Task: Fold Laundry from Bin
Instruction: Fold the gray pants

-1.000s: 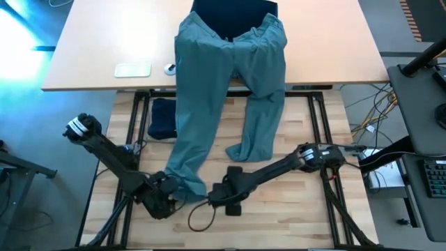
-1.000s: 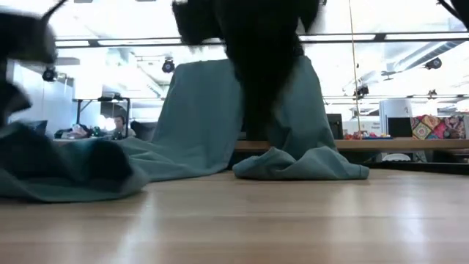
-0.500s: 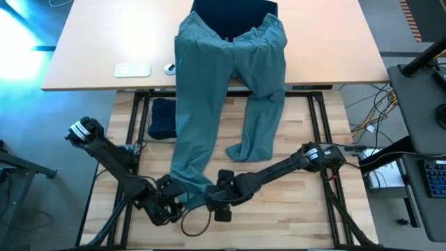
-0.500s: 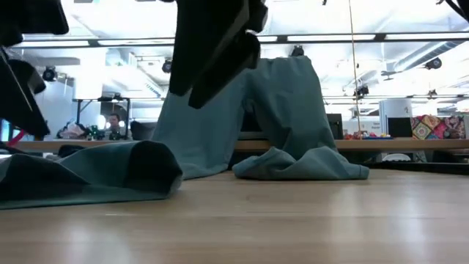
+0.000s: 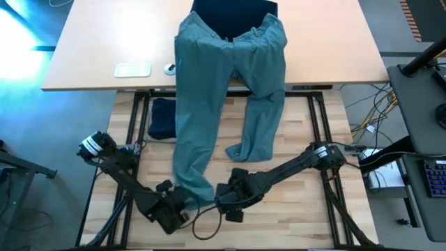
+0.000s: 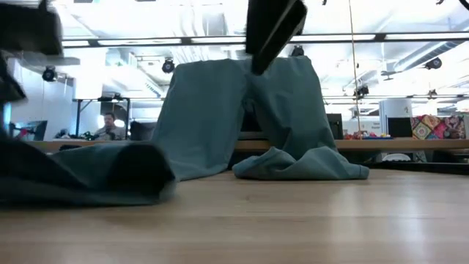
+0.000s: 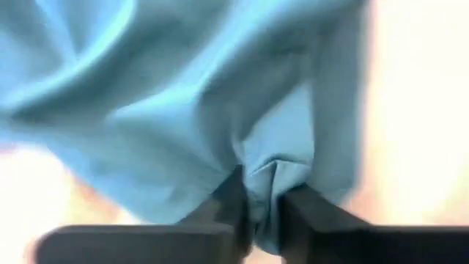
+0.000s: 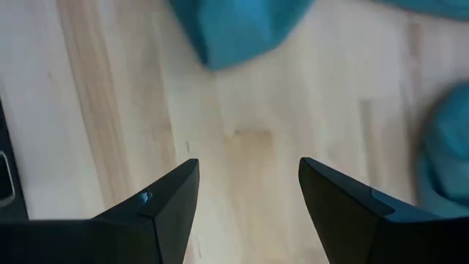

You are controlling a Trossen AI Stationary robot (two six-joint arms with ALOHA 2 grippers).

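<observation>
No legible text, label, brand, number or sign in any view
</observation>
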